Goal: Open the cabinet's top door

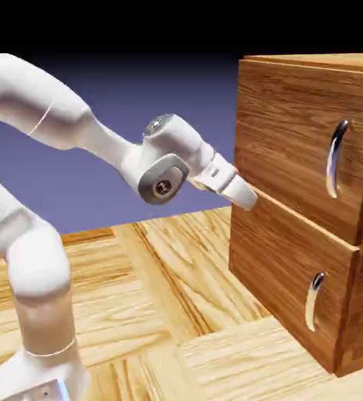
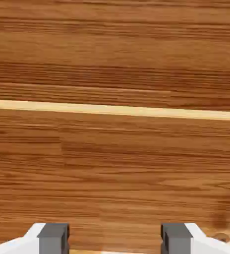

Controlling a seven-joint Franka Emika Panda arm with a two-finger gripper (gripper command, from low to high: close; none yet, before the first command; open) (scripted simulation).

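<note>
Cabinet (image 1: 294,157), reddish-brown wood grain, at the exterior view's right; top door (image 1: 290,133), closed, with curved silver handle (image 1: 337,159); lower door (image 1: 286,270), with shorter handle (image 1: 315,301); white arm (image 1: 165,160), reaching from the exterior view's left (hand (image 1: 222,178) angled downward); parquet-like surface (image 1: 161,305), pale; backdrop (image 1: 169,117), blue-violet, darkening upward.

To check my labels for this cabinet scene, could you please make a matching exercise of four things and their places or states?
1. top door's handle
2. lower door's handle
3. end effector
4. top door

A. open, with nothing between its fingertips
B. closed, above the pale strip
C. the shorter curved silver one, on the lower panel
D. the longer curved silver one, on the upper panel

Pairs: 1-D, 2-C, 3-A, 4-B
</note>
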